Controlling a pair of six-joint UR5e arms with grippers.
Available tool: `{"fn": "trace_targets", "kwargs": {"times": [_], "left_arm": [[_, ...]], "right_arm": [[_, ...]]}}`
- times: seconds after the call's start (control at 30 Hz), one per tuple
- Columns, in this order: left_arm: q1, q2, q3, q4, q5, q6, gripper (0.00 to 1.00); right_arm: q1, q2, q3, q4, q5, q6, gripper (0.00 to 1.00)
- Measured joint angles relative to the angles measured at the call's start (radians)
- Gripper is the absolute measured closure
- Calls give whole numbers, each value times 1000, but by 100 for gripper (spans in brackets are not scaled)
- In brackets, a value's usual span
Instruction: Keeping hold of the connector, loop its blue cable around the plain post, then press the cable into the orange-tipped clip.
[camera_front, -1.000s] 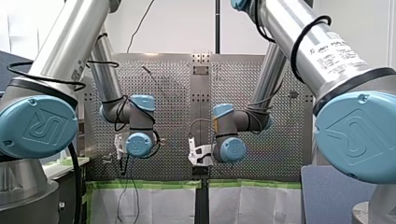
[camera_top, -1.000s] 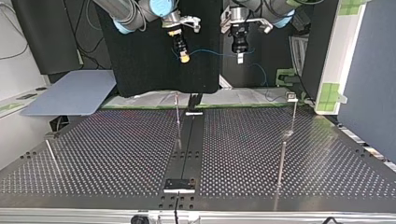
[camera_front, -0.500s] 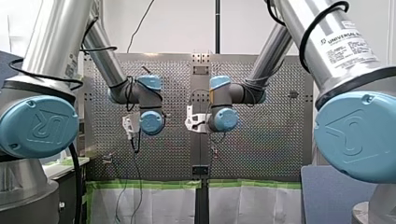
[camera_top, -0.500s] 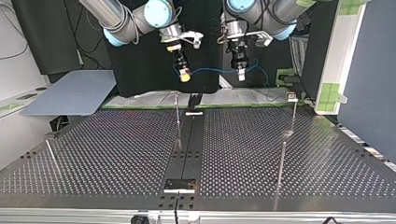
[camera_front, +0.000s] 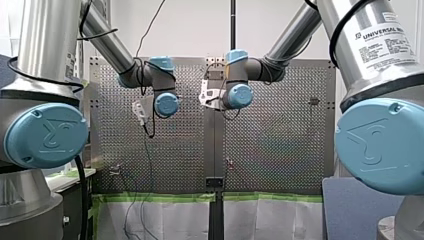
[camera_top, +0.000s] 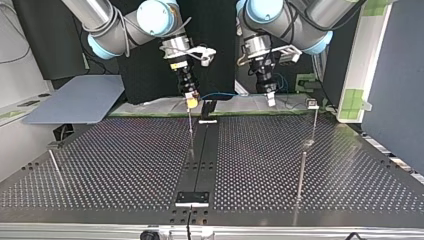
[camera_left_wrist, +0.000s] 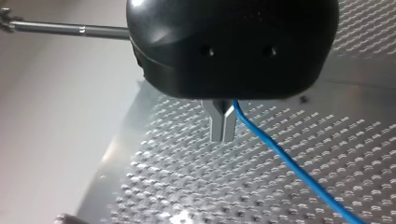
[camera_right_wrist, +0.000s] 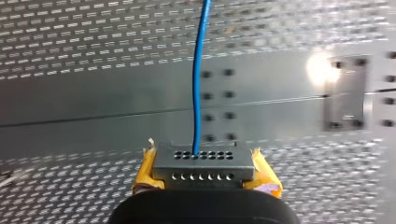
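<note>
Right gripper (camera_top: 191, 100), clamping the connector (camera_right_wrist: 203, 165), seems poised high over mid-table; left gripper (camera_top: 270, 100) pinches the blue cable (camera_right_wrist: 198, 70) alongside.

Opposed views over table (camera_top: 260, 160); wrist close-ups.

Table (camera_top: 125, 165) shiny perforated metal; connector (camera_right_wrist: 201, 165) matt metal; cable (camera_right_wrist: 199, 70) smooth plastic.

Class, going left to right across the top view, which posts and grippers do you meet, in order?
In order: leaning post → my right gripper → my left gripper → tall post → capped post. The centre post is omitted: it overlaps my right gripper.
</note>
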Motion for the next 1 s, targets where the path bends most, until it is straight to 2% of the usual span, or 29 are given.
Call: {"fn": "trace_targets", "kwargs": {"times": [0.33,0.6,0.8,1.0], "left_arm": [[36,89,89,-89,0,-6,100],[65,171,153,-171,-3,-7,100],[80,225,175,-226,5,-3,100],[127,279,223,-278,50,-4,100]], "right_arm": [[-14,-89,-87,89,-31,1,100],[-23,-165,-166,170,-86,-3,100],[-29,-173,-222,226,-102,-1,100],[-39,-153,-276,280,-123,0,100]]}}
